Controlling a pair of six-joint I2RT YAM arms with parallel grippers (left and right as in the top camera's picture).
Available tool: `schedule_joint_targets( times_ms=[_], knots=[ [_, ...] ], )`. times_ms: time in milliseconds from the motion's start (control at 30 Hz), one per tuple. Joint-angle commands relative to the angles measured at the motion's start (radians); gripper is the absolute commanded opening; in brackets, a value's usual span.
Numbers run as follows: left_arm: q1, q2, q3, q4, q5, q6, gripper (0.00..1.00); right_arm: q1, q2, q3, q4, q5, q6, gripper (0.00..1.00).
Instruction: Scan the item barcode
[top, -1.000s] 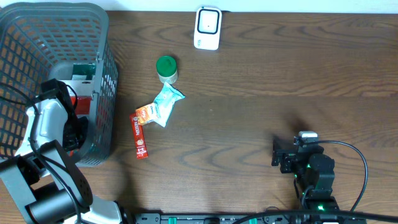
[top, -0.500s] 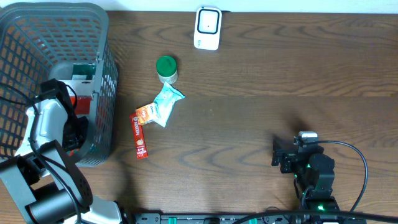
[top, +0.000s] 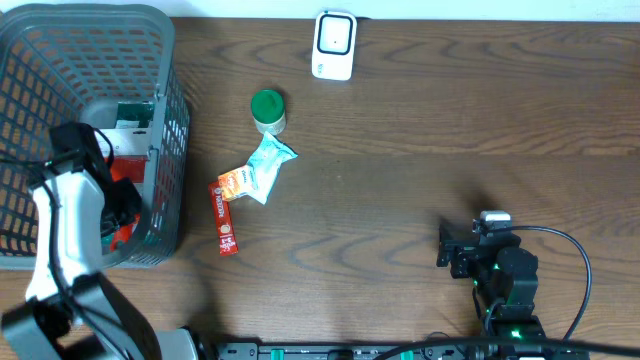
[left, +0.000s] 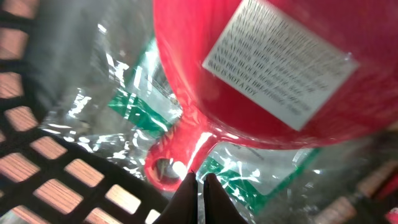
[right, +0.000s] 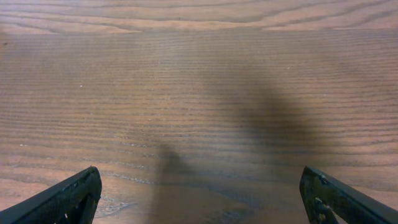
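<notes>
- Target by judgement: red plastic item (left: 261, 81), down inside the grey basket (top: 90, 12) at the left edge of the desk (top: 400, 200), resting on clear-wrapped packets with green print (left: 134, 109).
- Left pincer (left: 198, 186) clenched, tips pressed together right at the lower edge of the red item, just beside its handle loop (left: 163, 167). Cannot tell whether a sliver of the red edge is nipped or the tips just touch it.
- Right pincer (right: 199, 180) released, spread wide above bare desk, well apart from everything.
- Handling guess: thin moulded plastic, so light and stiff. Glossy surface, so slippery under hard tips. Not fragile, though the thin handle may flex.
- Best hold, probably: the flat handle tab next to the loop, pinched across its thickness. Rounded body looks too wide and too smooth for a sure grip.
- White label (left: 280, 62) on the body shows only small print; no barcode visible from here. Could be on a hidden face, so expect a reorient before presenting.
- Avoid covering the label face with the grip.
- Wrapped packets underneath look slick and loose; risk of dragging one along or snagging on the basket mesh during the lift.
- White scanner-like unit (top: 333, 45) at the far desk edge, well apart from the basket. Green-lidded jar (top: 267, 110), snack pouch (top: 258, 170) and red stick pack (top: 224, 217) lie in between; worth carrying high over those.
</notes>
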Motion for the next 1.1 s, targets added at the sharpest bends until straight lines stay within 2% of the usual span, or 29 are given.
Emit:
schedule_joint_targets(
  times_ms=[0, 133, 200, 233, 433, 567, 667, 833, 1067],
  knots=[
    [0.002, -0.063, -0.008, 0.006, 0.009, -0.005, 0.07, 0.007, -0.001, -0.001, 0.006, 0.005, 0.013, 0.99],
    [0.002, -0.088, -0.008, 0.006, 0.009, -0.005, 0.09, 0.007, -0.001, -0.001, 0.006, 0.005, 0.013, 0.99],
    [0.002, -0.082, -0.009, 0.005, 0.010, -0.005, 0.45, 0.007, -0.001, -0.001, 0.007, 0.005, 0.013, 0.99],
    [0.002, -0.076, -0.009, 0.003, 0.010, -0.005, 0.52, 0.007, -0.001, -0.001, 0.009, 0.005, 0.013, 0.99],
    [0.002, -0.026, -0.009, -0.035, 0.067, -0.005, 0.60, 0.007, -0.001, -0.001, 0.010, 0.005, 0.014, 0.99],
    [0.002, 0.019, -0.010, -0.032, 0.064, 0.003, 0.79, 0.007, -0.001, -0.001, 0.010, 0.005, 0.013, 0.99],
    [0.002, 0.054, -0.010, -0.016, 0.061, 0.003, 0.84, 0.007, -0.001, -0.001, 0.010, 0.005, 0.013, 0.99],
    [0.002, 0.113, -0.010, -0.005, 0.051, 0.003, 0.85, 0.007, -0.001, -0.001, 0.010, 0.006, 0.013, 0.99],
    [0.002, 0.192, -0.011, -0.027, -0.048, 0.002, 0.85, 0.007, -0.001, -0.001, 0.010, 0.006, 0.013, 0.99]
  ],
)
